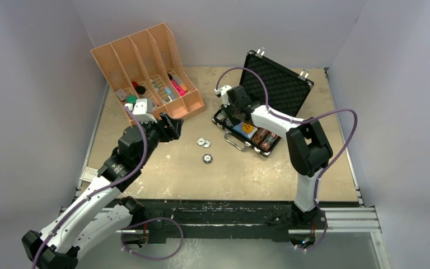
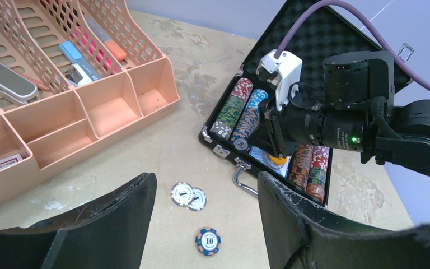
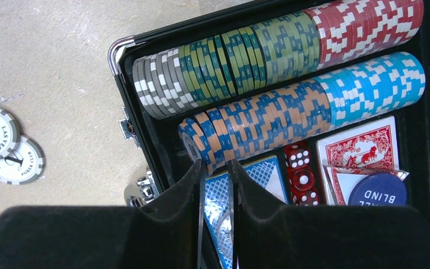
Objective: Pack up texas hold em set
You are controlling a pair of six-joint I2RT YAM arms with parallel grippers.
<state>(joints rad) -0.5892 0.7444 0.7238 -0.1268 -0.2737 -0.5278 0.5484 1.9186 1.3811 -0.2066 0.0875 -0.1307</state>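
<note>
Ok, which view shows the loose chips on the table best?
Left wrist: the two white chips and the blue 10 chip show large, print readable. Top external shows all three, but tiny. Right wrist has the white pair at its left edge, only a sliver of the blue one.

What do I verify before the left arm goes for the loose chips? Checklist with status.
1. Case lid up: ok.
2. Left gripper open and empty: ok.
3. Chips on the table lie singly: not ok. The two white chips overlap; the blue chip lies flat and apart.
4. Right gripper out of the case: not ok. It is down inside, at the blue card deck.
5. Right gripper's hold on the deck: cannot tell.
6. Free room in the chip rows: cannot tell.
</note>
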